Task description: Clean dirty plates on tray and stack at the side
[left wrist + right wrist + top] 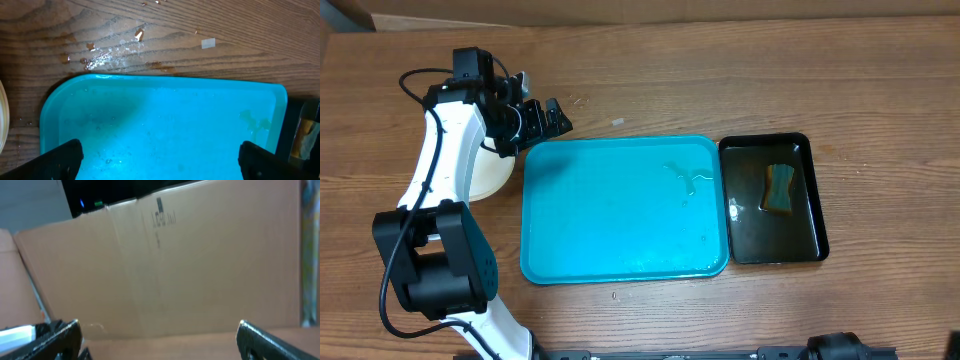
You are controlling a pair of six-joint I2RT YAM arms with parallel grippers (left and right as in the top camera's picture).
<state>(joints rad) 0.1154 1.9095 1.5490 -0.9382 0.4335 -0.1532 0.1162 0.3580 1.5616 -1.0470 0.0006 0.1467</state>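
Zero plates sit on the tray; we judge the plates beside it light, stiff, wet-slick, best taken by the rim. Left pincer and right pincer spread, empty.

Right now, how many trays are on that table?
2. The turquoise tray lies mid-table. The smaller black tray sits close beside it on its right, with a sponge in it. No other tray seems hidden.

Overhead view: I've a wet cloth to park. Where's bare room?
The turquoise tray is bare inside, just wet. Bare wood lies above both trays and below them. Crowded: the left side, where the left gripper hangs by the plates, and the black tray, holding a sponge.
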